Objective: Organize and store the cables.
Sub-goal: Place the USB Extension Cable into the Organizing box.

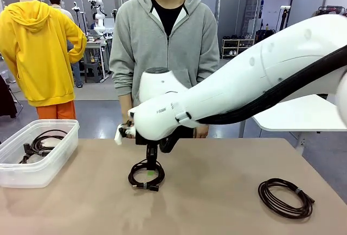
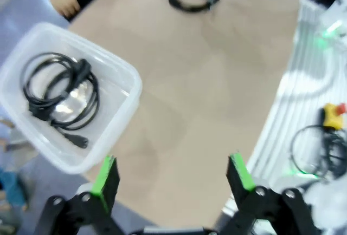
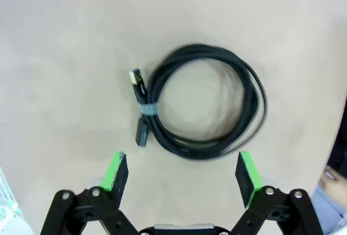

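Hanging over the middle of the beige tabletop (image 1: 217,181), the right gripper (image 3: 181,162) has its two green-padded fingers spread wide, clamped on nothing. In its wrist view a thin black cable (image 3: 209,108), wound in a round coil, lies flat on the table just beyond the fingertips. A pale band binds the loops on one side, and two plug ends stick out beside it. From the front, the white right arm reaches in from the right and across the middle, its gripper pointing straight down at this coil; the fingers are still well above it. A second black coil (image 1: 284,197) lies well apart, near the table's right edge. At the left edge stands a clear plastic tub (image 1: 32,175) of rectangular shape, with dark cables (image 2: 59,99) coiled loosely on its bottom. The left gripper (image 2: 172,162) hangs above the table just beside that tub, its fingers likewise wide apart and holding nothing. A person in a grey hooded jacket (image 1: 162,45) stands at the far side.
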`<action>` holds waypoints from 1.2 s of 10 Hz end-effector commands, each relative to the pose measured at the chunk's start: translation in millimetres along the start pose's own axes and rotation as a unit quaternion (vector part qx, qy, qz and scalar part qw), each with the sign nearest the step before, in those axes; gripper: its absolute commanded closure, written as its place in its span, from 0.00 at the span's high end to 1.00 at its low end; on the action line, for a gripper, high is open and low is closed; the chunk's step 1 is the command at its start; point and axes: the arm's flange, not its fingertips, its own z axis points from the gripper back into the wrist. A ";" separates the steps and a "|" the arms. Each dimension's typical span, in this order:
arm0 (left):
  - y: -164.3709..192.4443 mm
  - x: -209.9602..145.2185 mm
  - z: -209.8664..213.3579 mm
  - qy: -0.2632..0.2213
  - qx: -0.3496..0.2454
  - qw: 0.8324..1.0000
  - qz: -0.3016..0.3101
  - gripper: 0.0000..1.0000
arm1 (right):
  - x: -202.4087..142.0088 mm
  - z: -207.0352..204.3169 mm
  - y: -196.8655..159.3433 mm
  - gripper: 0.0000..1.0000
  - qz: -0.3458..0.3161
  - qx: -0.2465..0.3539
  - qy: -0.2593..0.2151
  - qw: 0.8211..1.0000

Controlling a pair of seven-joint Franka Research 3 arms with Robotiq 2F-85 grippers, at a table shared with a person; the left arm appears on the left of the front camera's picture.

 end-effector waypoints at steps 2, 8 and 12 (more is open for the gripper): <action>-33.2 88.1 -22.8 0.049 -0.065 0.997 -0.010 1.00 | -96.2 50.7 34.6 1.00 -0.018 -0.012 -0.065 0.998; -84.2 228.3 -126.2 0.178 -0.058 0.974 -0.131 1.00 | -296.1 115.3 80.5 1.00 -0.130 -0.061 -0.213 0.966; -114.2 299.3 -227.8 0.215 -0.042 0.962 -0.160 1.00 | -410.5 165.6 121.3 1.00 -0.177 -0.091 -0.256 0.946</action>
